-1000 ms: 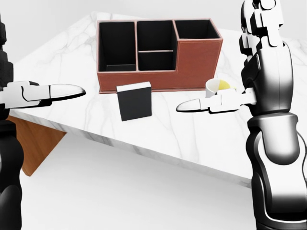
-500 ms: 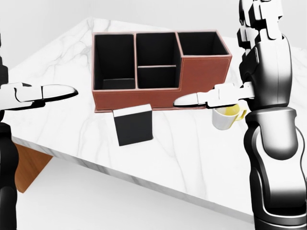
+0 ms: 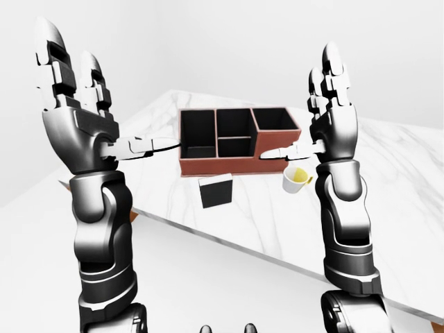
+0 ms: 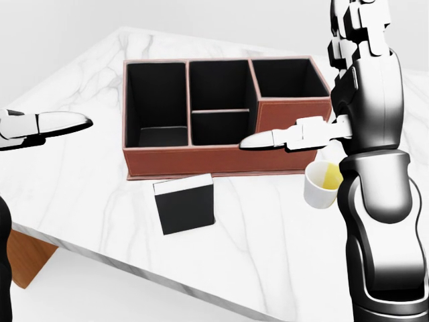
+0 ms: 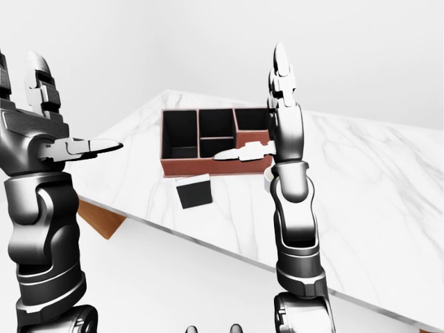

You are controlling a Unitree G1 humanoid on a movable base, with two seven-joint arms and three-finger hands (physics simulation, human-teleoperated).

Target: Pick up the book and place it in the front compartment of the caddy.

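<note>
My hands, left (image 3: 76,111) and right (image 3: 331,104), are raised with fingers spread wide, holding nothing. The book (image 4: 185,204), black-covered with a white top edge, stands on the marble table (image 4: 80,174) just below the brown caddy (image 4: 221,114), a mug (image 4: 322,184) to its right.

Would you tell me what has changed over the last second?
The whole head view shifted: the camera moved closer, so the caddy, book and cup appear larger and lower. Nothing was grasped. Both hands, left and right, stay open and raised, and the book remains standing below the caddy.
</note>
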